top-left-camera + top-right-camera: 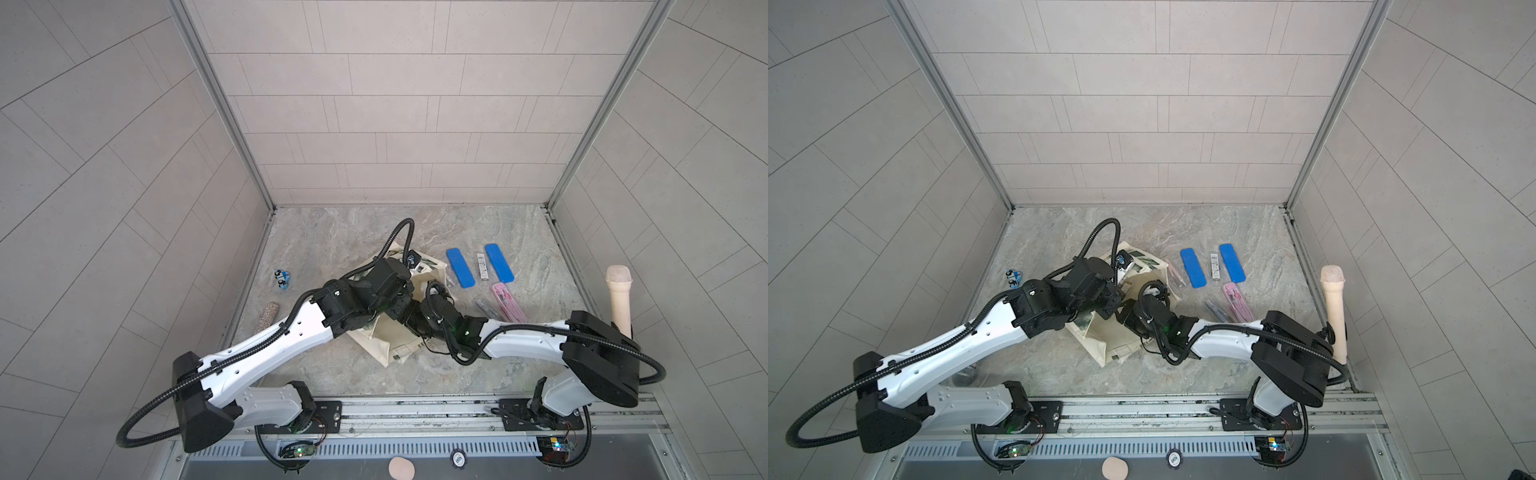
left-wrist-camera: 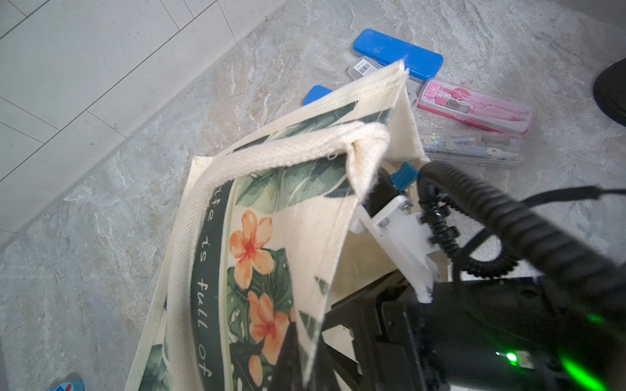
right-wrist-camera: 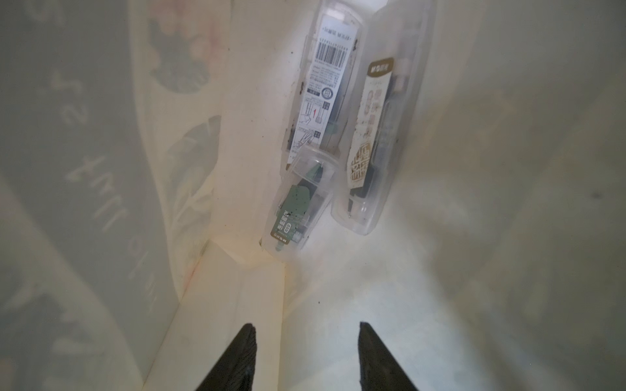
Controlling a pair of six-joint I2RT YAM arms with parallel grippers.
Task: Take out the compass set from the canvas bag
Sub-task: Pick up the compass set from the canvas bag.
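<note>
While the left gripper clamps the canvas bag open, the empty, parted right gripper inside should advance squarely toward the compass set, upper centre of its wrist frame, straddling one case only.

In the cream canvas bag, ahead of my right gripper, a short clear plastic case lies before a barcode-labelled clear case, a gold-labelled clear case beside them.
</note>
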